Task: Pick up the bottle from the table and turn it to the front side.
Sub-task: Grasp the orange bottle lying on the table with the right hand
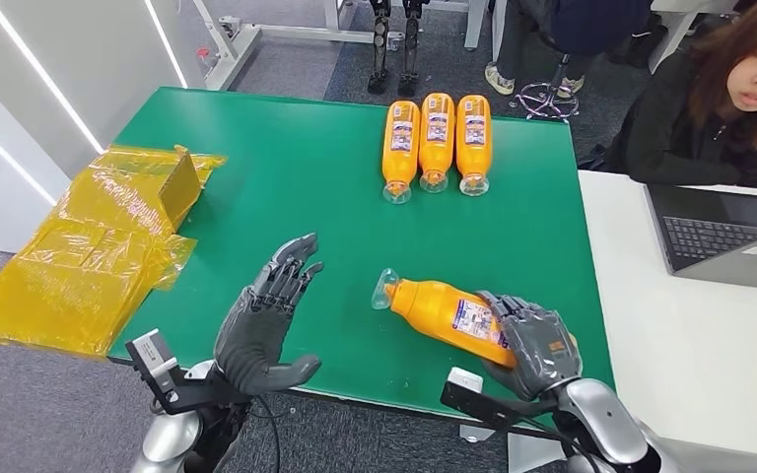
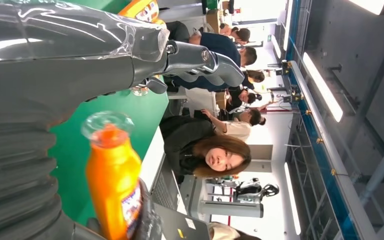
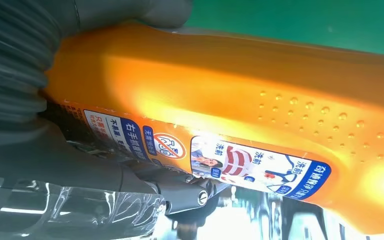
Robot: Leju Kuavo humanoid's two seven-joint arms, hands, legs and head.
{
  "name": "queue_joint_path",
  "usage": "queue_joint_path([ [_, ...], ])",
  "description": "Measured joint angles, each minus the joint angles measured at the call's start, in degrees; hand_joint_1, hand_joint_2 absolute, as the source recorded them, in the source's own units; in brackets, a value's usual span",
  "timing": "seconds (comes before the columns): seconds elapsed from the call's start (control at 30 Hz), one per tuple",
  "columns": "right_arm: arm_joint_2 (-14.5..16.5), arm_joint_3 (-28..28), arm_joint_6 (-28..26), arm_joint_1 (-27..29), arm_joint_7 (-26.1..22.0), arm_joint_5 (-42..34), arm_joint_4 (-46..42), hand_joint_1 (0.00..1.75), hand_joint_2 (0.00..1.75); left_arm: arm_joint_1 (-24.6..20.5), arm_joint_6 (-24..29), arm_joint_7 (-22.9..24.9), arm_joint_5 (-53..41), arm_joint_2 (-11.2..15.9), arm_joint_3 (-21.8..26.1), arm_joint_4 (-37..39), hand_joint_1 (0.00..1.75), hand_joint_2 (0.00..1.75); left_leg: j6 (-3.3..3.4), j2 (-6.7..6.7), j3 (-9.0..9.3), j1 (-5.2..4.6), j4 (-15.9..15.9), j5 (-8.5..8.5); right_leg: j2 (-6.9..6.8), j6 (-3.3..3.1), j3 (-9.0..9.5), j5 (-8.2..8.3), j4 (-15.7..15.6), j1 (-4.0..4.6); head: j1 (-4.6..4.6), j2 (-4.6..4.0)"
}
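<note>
Orange bottle (image 1: 444, 310) lies above green worktop (image 1: 296, 187), gripped at base end by right robot hand (image 1: 535, 342). Left robot hand (image 1: 261, 320) empty, fingers spread. Likely full, heavy, smooth plastic; hold mid-body.

- A green table (image 1: 286, 177) carries most things, with a white table (image 1: 690, 325) touching its right edge.
- Three orange bottles (image 1: 437, 143) lie side by side at the far edge, touching, clear caps pointing toward the robot.
- One orange bottle (image 1: 444, 310) is held in the air near the front right, its clear cap pointing left, its label facing up.
- Yellow plastic bags (image 1: 108, 236) drape over the left edge.
- A laptop (image 1: 724, 236) sits open on the white table.
</note>
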Motion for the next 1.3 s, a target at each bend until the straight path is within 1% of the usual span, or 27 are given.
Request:
queue_joint_path([
  [0.13,0.6,-2.2,-3.0,3.3,-0.5,2.0,-3.9,1.75,1.75,0.0,0.4,0.5,-0.8,-0.6,0.0,-0.1,0.0,1.75,0.0,0.01,-0.02,0.0,0.0,0.0,0.01,0.0,0.0,0.0,0.0,-0.01,0.0,0.0],
  [0.3,2.0,-3.3,-5.0,5.2,-1.0,3.4,-6.7,1.75,1.75,-0.4,0.7,0.9,-1.0,-1.5,0.0,-0.1,0.0,1.75,0.0,0.03,-0.01,-0.01,0.0,0.0,0.01,0.0,-0.03,0.0,0.0,-0.01,0.01,0.0],
  [0.4,2.9,-3.9,-9.9,7.3,-2.8,4.7,-7.9,1.75,1.75,-1.7,-0.2,1.5,-0.2,-2.1,-0.1,0.7,0.0,1.75,-0.01,-0.01,-0.02,-0.01,0.0,0.01,-0.02,0.0,-0.03,0.0,0.0,-0.01,0.01,0.0],
  [0.5,4.6,-4.1,-15.5,9.9,-5.6,5.7,-8.8,1.75,1.75,-4.0,-1.8,1.8,1.8,-2.8,-0.7,2.6,0.0,1.75,-0.01,0.01,-0.02,0.0,0.0,0.01,0.0,0.0,-0.03,0.01,0.0,0.0,0.0,0.0],
  [0.63,7.6,-3.7,-19.6,12.1,-6.5,8.5,-8.8,1.75,1.75,-6.5,-3.2,2.0,3.6,-4.0,-2.3,5.2,0.0,1.75,-0.02,0.03,-0.02,0.0,0.0,0.01,0.02,-0.01,-0.06,0.0,0.0,0.0,-0.01,0.0],
  [0.73,9.9,-3.4,-20.6,13.4,-5.9,10.5,-8.9,1.75,1.75,-7.6,-3.7,2.5,4.5,-4.7,-3.4,6.7,0.0,1.75,-0.02,0.04,-0.02,0.0,0.0,0.01,0.02,-0.01,-0.06,0.0,0.0,0.0,0.0,0.0],
  [0.93,14.0,-3.0,-20.2,16.8,-4.8,14.3,-10.4,1.75,1.75,-8.6,-4.7,3.0,6.3,-5.5,-4.8,8.6,0.0,1.75,-0.03,0.06,-0.03,0.0,0.0,0.0,0.04,-0.01,-0.07,0.0,0.0,0.0,-0.01,0.0],
  [1.03,15.1,-3.0,-20.1,17.7,-5.0,14.5,-10.9,1.75,1.75,-8.6,-5.3,3.0,6.7,-5.6,-5.3,8.7,0.0,1.75,-0.03,0.07,-0.03,0.0,0.0,0.0,0.05,-0.01,-0.07,0.0,0.0,0.0,-0.01,0.0],
  [1.2,15.9,-2.8,-20.1,19.1,-6.3,13.7,-11.3,1.75,1.75,-8.0,-6.1,3.0,6.9,-5.6,-5.7,8.3,0.0,1.75,-0.03,0.07,-0.04,0.0,0.0,0.0,0.05,-0.01,-0.06,0.0,0.0,-0.01,0.0,0.0],
  [1.3,16.6,-2.4,-20.1,19.2,-7.1,13.2,-11.4,1.75,1.75,-7.6,-6.4,3.2,7.0,-5.4,-5.9,7.4,1.03,1.75,-0.03,0.07,-0.04,0.0,0.0,0.0,0.05,-0.01,-0.06,0.0,0.0,-0.01,-0.01,0.0],
])
